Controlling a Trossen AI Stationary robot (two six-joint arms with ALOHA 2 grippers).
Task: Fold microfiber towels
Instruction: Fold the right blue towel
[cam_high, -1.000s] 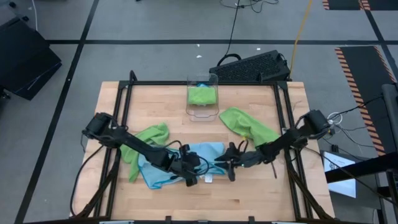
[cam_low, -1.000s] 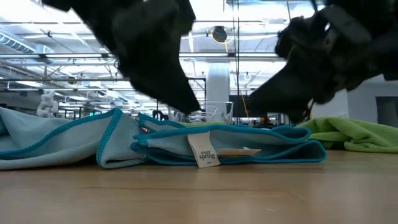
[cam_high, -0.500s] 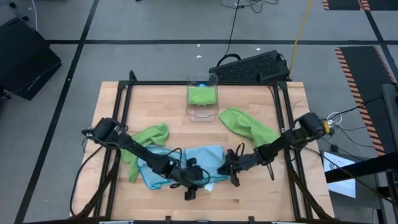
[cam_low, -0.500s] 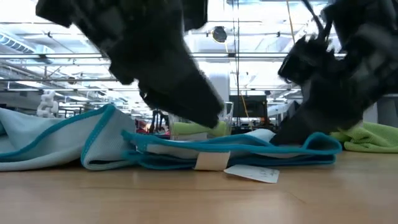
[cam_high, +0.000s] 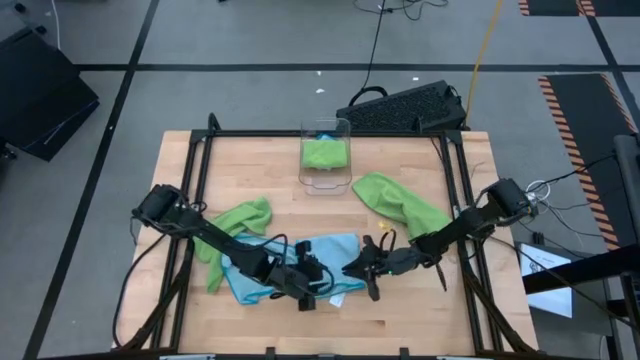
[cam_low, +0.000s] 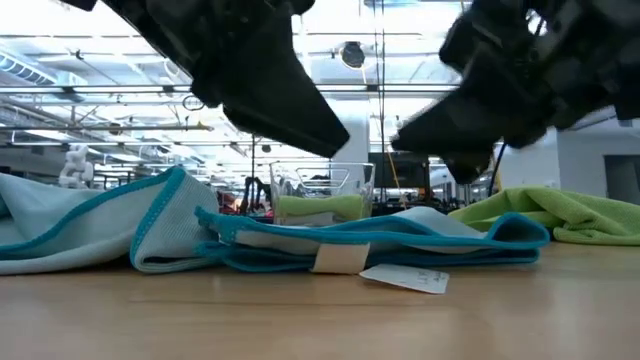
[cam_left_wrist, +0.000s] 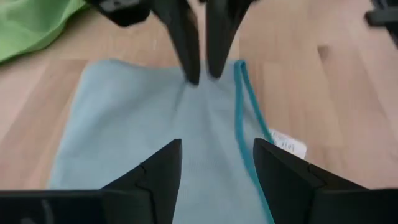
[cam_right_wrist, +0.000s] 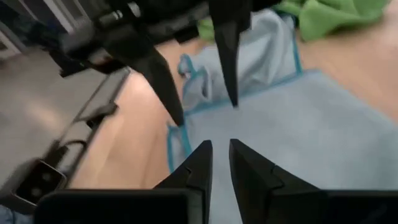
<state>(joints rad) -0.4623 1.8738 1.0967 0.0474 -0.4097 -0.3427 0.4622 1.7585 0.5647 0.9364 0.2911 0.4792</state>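
A light blue microfiber towel (cam_high: 335, 246) (cam_low: 380, 235) (cam_left_wrist: 137, 124) lies on the wooden table near its front edge. It is folded into layers, and one of its white tags (cam_low: 410, 280) rests on the wood. My left gripper (cam_high: 308, 288) (cam_left_wrist: 217, 155) hovers open over the towel's near part with nothing between its fingers. My right gripper (cam_high: 352, 268) (cam_right_wrist: 219, 146) (cam_left_wrist: 204, 78) faces it from the table's right. Its fingers stand nearly together, with only a slim gap, just above the towel's right edge. Lime green towels lie crumpled at the left (cam_high: 245, 218) and at the right (cam_high: 400, 200).
A clear plastic bin (cam_high: 325, 155) holding a folded green towel stands at the table's far middle. A black frame (cam_high: 200, 150) runs along the table's edges. Bare wood lies along the near edge (cam_high: 400, 320).
Both grippers dipped onto the blue towel and have risen clear of it again. The towel's near fold has flattened and slid toward the near edge. One white tag still hangs from the towel's edge, and another rests on the wood.
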